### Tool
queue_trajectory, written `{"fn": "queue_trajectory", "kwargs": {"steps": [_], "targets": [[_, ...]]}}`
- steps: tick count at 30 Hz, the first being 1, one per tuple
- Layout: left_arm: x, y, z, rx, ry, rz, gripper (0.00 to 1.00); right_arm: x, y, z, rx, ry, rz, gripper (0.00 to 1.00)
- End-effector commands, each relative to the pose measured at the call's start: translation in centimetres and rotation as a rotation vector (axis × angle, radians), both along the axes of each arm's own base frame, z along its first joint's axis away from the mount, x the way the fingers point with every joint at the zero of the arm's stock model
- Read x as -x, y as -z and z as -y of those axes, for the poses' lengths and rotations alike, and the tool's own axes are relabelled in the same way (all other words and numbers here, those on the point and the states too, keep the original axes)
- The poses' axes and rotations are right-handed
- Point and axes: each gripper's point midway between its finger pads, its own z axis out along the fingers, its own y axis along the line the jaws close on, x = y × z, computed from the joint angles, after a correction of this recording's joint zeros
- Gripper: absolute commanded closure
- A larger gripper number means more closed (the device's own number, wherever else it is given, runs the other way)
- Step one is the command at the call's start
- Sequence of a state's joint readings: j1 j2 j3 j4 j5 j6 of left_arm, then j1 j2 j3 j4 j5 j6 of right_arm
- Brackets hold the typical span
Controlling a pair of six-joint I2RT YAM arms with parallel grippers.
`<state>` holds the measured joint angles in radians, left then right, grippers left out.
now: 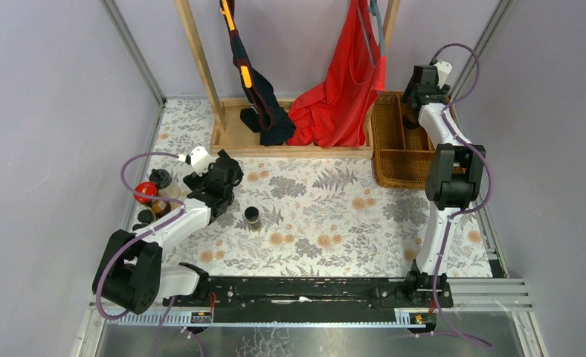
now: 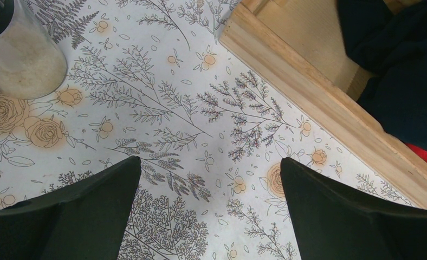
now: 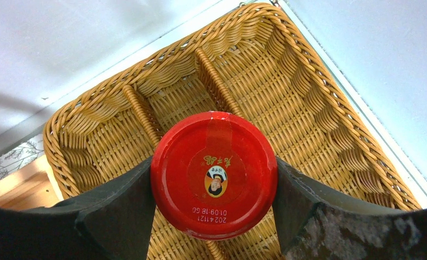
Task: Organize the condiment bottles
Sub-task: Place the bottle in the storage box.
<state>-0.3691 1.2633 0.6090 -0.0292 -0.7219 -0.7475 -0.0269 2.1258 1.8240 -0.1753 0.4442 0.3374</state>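
Note:
My right gripper [image 3: 214, 176] is shut on a dark jar by its red lid [image 3: 214, 173] and holds it above a divider of the wicker basket [image 3: 92, 108]. From above, that gripper [image 1: 422, 93] hangs over the basket's far end [image 1: 403, 160]. My left gripper [image 2: 210, 162] is open and empty just above the flowered cloth; from above it [image 1: 227, 169] is right of a cluster at the left edge: a red-lidded jar [image 1: 146, 190], a pale black-capped bottle [image 1: 161, 179] [image 2: 16, 54] and dark bottles [image 1: 145, 217]. One small dark black-capped bottle [image 1: 252, 217] stands alone mid-table.
A wooden rack base [image 1: 234, 141] [image 2: 319, 103] with hanging dark [image 1: 264, 111] and red [image 1: 342, 89] clothes stands at the back. The basket has lengthwise dividers. Metal frame posts and grey walls close in both sides.

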Motion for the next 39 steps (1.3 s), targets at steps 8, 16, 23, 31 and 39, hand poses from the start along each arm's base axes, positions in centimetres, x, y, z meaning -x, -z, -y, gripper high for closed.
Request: {"fn": "queue_trajectory", "kwargs": {"steps": [8,16,23,31,39], "targets": [[-1.1,-1.4,-0.1,0.020,-0.027,0.066,0.00,-2.0,-8.1,0.4,0.020,0.128,0.269,1.00],[-1.0,-1.5,-0.1,0.019,-0.027,0.068,0.00,-2.7,-7.0,-1.1,0.029,0.133,0.273,1.00],[-1.1,-1.5,-0.1,0.020,-0.026,0.068,0.00,-2.9,-5.5,-1.1,0.029,0.143,0.269,1.00],[-1.1,-1.4,-0.1,0.018,-0.028,0.066,0.00,-3.0,-4.6,-1.2,0.025,0.150,0.269,1.00],[-1.1,-1.5,-0.1,0.020,-0.024,0.067,0.00,-3.1,-4.2,-0.9,0.056,0.177,0.237,1.00]]}}
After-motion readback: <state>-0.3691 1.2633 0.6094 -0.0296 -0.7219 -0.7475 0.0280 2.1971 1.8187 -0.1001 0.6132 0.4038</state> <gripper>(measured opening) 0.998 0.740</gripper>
